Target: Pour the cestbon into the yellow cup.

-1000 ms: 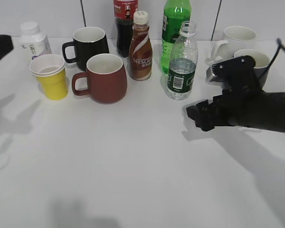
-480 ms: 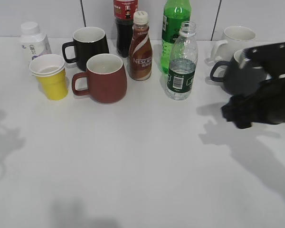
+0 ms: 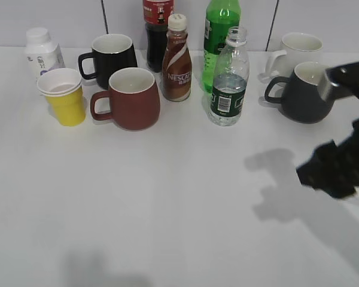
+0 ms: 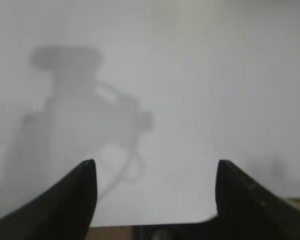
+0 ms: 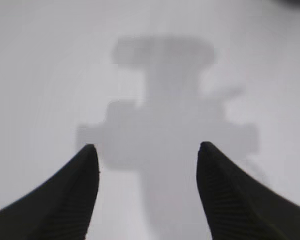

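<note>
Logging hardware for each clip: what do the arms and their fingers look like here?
The right arm is matte black and blocky, with a grey panel near its top; no cables or markings are discernible. Its fingers are dark, tapering to points, one faintly ribbed. The left fingers look similarly dark and tapered, but blurred.

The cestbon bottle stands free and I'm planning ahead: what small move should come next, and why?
Probably keep drawing the open right gripper back from the cestbon bottle: it stands upright and free, and that gripper hangs over bare table to its right.
</note>
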